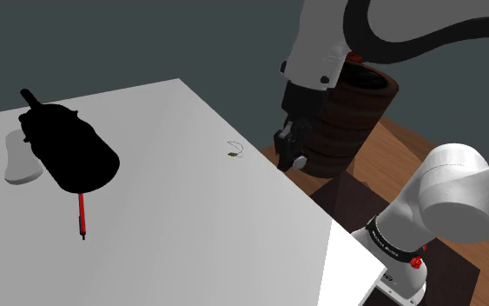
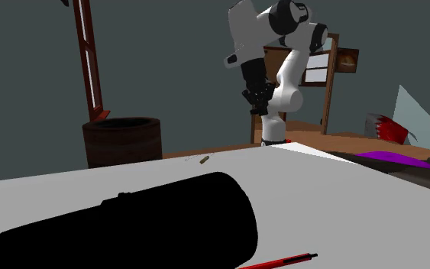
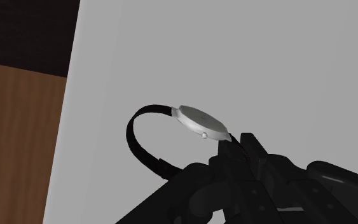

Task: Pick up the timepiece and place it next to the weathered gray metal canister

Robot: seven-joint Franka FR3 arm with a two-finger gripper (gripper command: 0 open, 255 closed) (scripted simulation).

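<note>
A wristwatch [image 1: 235, 149] with a silver case and a black strap is held in my gripper, also seen as the watch [image 2: 204, 160] and the watch [image 3: 199, 122]. A large black canister [image 1: 69, 149] lies on its side at the shoulder view's left; the same canister [image 2: 129, 225] spans the second exterior view's foreground. My gripper [image 1: 291, 159] hangs just beyond the table's edge, with the watch in its fingers and above table height. The gripper [image 2: 260, 103] holds the watch by its strap. In the wrist view the gripper's fingers are closed on the watch's strap.
A red pen [image 1: 82, 215] lies in front of the canister, and a white object [image 1: 16, 161] sits behind it. A dark brown ribbed bin [image 1: 355, 113] stands on the wooden floor behind my arm. The stand [image 1: 355, 269] is at the lower right.
</note>
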